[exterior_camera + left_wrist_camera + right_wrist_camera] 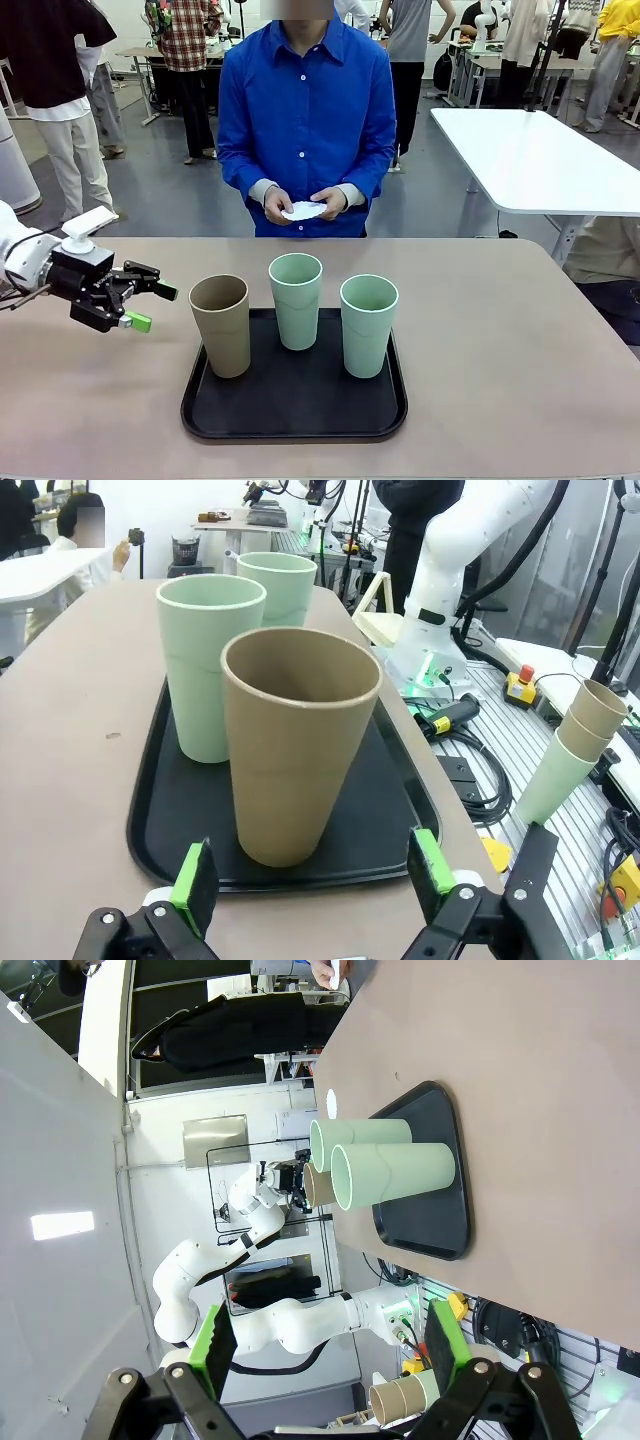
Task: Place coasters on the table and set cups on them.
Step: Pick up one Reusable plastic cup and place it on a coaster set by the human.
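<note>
A person across the table [500, 350] holds white coasters [303, 210] in both hands. One tan cup [221, 325] and two mint green cups [296, 300] [368, 325] stand upright on a black tray [295, 405]. My left gripper [153, 307] hovers open just left of the tan cup, empty. In the left wrist view its green pads [195, 885] frame the tan cup [295, 750], with the mint cups [208, 665] [280, 585] behind. My right gripper [330, 1345] is open and empty, off to the side of the table, far from the cups [395, 1175] and tray [430, 1220].
A white glossy table [540, 150] stands at the back right. Bare tabletop lies left, right and behind the tray. Beyond the table's near edge are the right arm's base [440, 580], cables, and stacked tan and green cups [570, 750].
</note>
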### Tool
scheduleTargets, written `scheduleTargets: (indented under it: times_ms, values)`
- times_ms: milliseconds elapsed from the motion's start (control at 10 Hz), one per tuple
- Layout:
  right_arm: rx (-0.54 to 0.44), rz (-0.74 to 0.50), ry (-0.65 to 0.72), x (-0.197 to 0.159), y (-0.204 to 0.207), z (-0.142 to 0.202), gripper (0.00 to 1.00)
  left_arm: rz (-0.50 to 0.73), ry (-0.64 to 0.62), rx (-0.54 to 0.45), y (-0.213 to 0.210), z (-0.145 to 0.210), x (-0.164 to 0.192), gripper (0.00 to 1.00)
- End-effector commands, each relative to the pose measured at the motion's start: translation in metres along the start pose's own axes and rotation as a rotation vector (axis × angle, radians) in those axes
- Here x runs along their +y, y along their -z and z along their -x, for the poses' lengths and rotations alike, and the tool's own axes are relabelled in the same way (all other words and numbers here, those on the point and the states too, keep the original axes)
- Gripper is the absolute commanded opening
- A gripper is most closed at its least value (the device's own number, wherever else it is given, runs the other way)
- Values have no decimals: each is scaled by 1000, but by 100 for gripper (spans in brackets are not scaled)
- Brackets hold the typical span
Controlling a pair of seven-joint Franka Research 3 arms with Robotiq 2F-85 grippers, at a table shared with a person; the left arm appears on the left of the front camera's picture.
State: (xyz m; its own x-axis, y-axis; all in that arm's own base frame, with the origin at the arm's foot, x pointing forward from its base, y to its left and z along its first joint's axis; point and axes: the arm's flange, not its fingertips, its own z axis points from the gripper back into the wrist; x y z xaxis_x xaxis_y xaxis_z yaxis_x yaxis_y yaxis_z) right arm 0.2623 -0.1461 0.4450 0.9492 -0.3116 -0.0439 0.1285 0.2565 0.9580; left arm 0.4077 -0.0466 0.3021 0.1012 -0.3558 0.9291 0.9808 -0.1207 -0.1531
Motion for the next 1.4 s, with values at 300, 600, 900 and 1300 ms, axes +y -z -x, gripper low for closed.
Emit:
scheduleTargets:
  times_ms: [300,600,900,1300]
  values:
    - [-3,-19,-4,1,1,0,100,-59,82,-146,31,26,14,100]
    - [-3,-19,-4,1,1,0,100,-37,129,-198,42,29,21,100]
    - [-3,-19,-4,1,1,0,100,-13,100,-194,54,30,24,100]
    - [-3,-19,-4,1,1,0,100,2,94,-202,62,36,29,100]
